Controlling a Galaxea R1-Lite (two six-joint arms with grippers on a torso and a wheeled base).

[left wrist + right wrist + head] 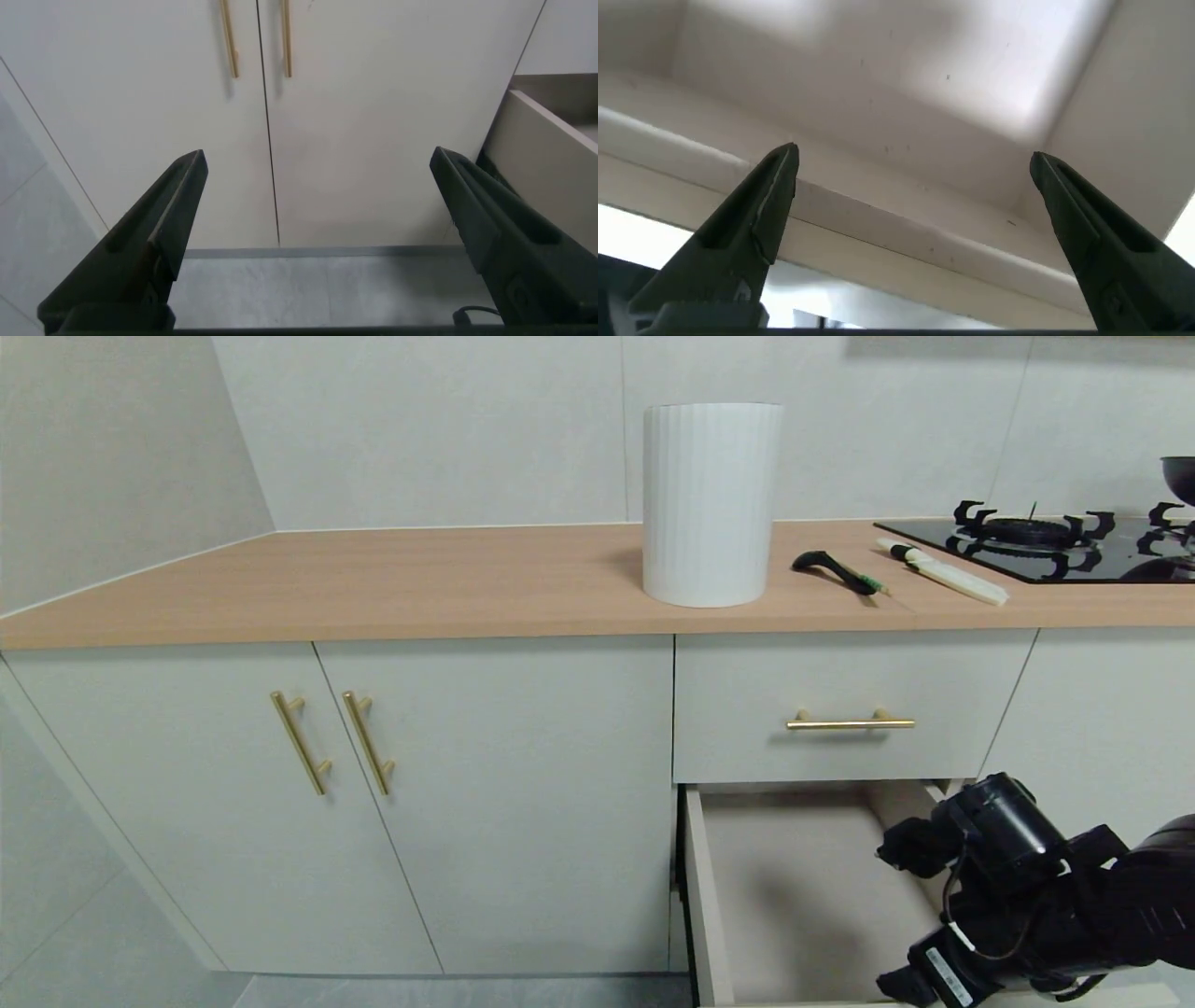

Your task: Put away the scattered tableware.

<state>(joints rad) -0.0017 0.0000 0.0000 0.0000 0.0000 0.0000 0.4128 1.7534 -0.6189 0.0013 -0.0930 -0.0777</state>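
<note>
On the wooden countertop [373, 579] stands a tall white ribbed holder [709, 504]. To its right lie a black-handled utensil [836, 571] and a long white utensil with a dark end [943, 572]. Below them, the lower drawer [803, 896] is pulled out and its inside [906, 75] looks bare. My right gripper [901, 915] hangs open at the drawer's right side, with nothing between its fingers [913, 154]. My left gripper [318, 163] is open too, low down, facing the cabinet doors [271, 121] above the floor.
A black cooktop [1046, 546] with pan supports sits at the counter's right end. The upper drawer [850, 709] with a gold handle is closed. Two cabinet doors with gold handles [331, 742] are closed at the left. The open drawer's side [551, 140] is near the right gripper.
</note>
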